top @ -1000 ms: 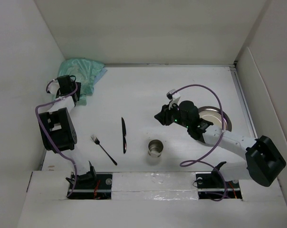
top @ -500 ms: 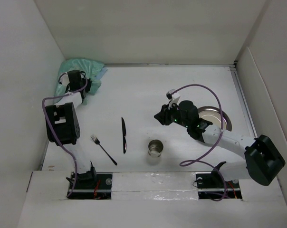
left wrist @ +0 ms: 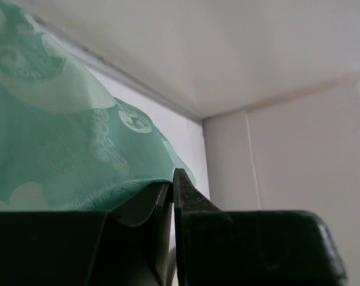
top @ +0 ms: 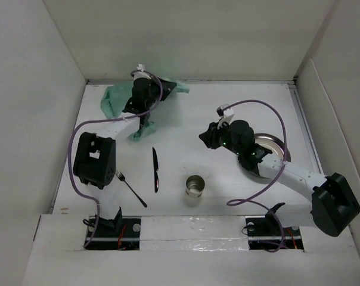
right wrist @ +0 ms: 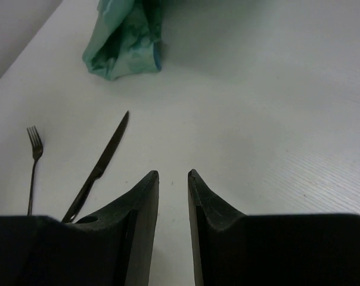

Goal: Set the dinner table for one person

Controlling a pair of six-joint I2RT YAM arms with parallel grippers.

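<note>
The dinner table (top: 227, 107) is a white tabletop with white walls. My left gripper (top: 168, 89) is raised near the back wall, shut on an edge of the mint-green patterned cloth (top: 117, 98), which hangs and drapes below it. In the left wrist view the cloth (left wrist: 61, 131) fills the left side, pinched between my left gripper's (left wrist: 171, 179) jaws. My right gripper (top: 207, 137) hovers over the middle of the table, its jaws slightly apart and holding nothing. The right wrist view shows my right gripper (right wrist: 172, 174) above bare tabletop, with the cloth (right wrist: 126, 42) ahead.
A black knife (top: 155, 170) and a fork (top: 130, 187) lie at the front left. The knife (right wrist: 102, 164) and fork (right wrist: 32, 161) also show in the right wrist view. A metal cup (top: 195, 186) stands front centre. A metal plate (top: 278, 149) lies partly under my right arm.
My left gripper has shut on the cloth in the back-left corner and carried it up and to the right along the back wall. My right gripper has shifted slightly back and right.
</note>
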